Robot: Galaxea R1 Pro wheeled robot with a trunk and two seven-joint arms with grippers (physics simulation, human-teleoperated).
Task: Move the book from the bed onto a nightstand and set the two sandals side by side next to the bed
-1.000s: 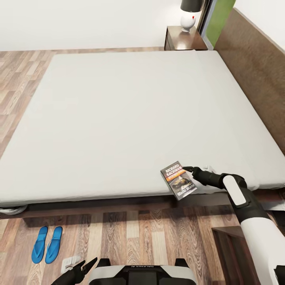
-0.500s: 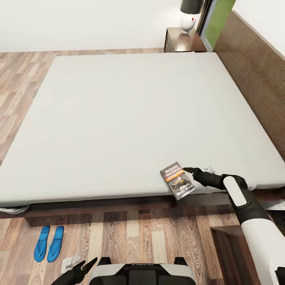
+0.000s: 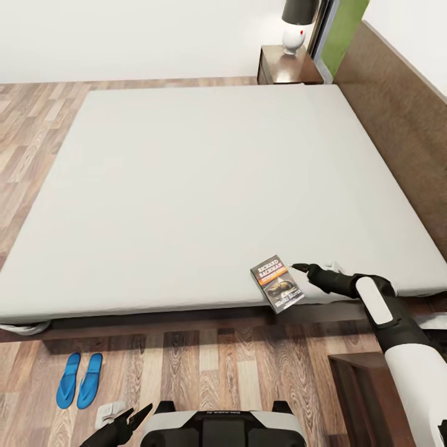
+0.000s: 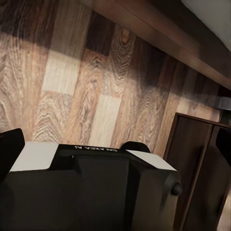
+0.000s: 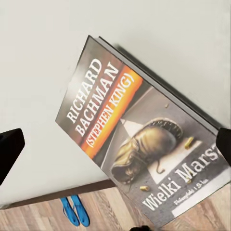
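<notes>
Book overhangs grey bed's near edge above plank floor.

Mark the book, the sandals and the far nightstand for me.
book (image 3: 277, 283): head view, middle of its cover.
sandals (image 3: 79, 380): head view, inner edge of the left sandal, where the pair meets.
nightstand (image 3: 287, 66): head view, bare top beside the lamp.

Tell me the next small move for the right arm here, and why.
Probably ease the right gripper forward over the book and close on its edge. The book lies at the bed's near edge, partly overhanging, with the open fingers either side of it but not yet gripping.
</notes>
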